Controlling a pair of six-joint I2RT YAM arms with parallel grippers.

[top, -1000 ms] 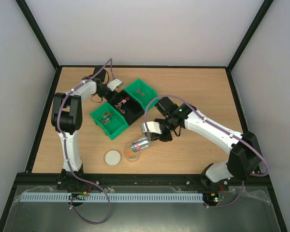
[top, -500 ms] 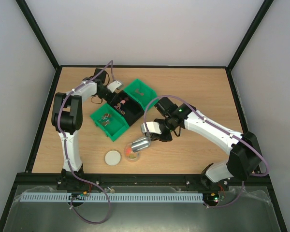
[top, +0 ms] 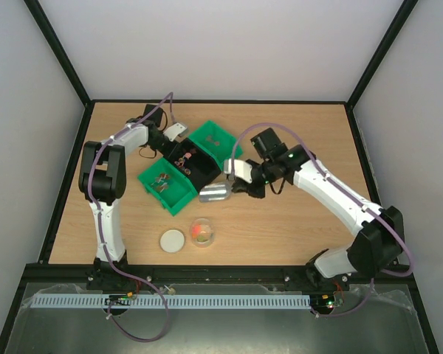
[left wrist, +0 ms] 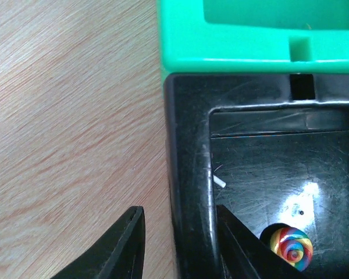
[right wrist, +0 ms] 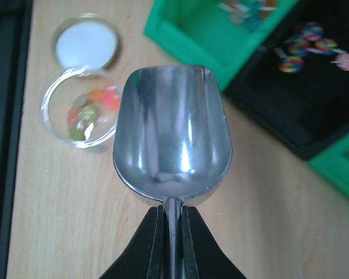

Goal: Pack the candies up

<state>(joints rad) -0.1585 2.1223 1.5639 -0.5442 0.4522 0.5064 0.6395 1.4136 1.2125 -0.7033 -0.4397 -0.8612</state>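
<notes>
Jaws on the right gripper [right wrist: 173,212] clamp the handle of the metal scoop [right wrist: 171,128], those on the left gripper [left wrist: 179,210] stand narrowly apart astride the black bin [left wrist: 189,145] wall, and the candies [right wrist: 93,106] lie in the clear jar [right wrist: 45,110], upper left of the right wrist view.

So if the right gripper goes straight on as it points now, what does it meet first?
Probably the near green bin; the scoop in the right gripper would reach its wall first. Height unclear: it may pass above.
</notes>
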